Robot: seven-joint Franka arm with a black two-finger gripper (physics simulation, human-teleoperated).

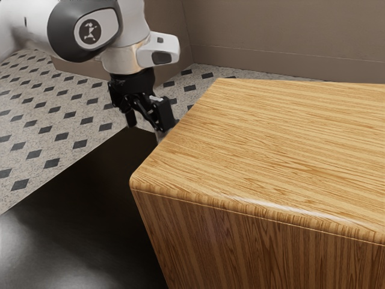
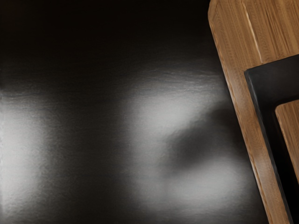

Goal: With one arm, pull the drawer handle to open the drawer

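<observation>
A wooden cabinet [image 1: 271, 150] with a striped grain top stands at the exterior view's right. My black gripper [image 1: 148, 122] hangs beside the cabinet's far left face, close to its upper edge, with its fingers apart and nothing between them. That face is turned away in the exterior view, so its drawer and handle are hidden there. In the wrist view the cabinet's wooden edge [image 2: 233, 60] runs beside a black bar handle, and the wooden face shows through that handle's opening.
A glossy black floor [image 1: 72, 229] spreads below and in front of the cabinet and reflects light in the wrist view [image 2: 117, 130]. Behind it lies a speckled floor with dark diamonds [image 1: 54, 120]. A brown wall [image 1: 289, 30] closes the back.
</observation>
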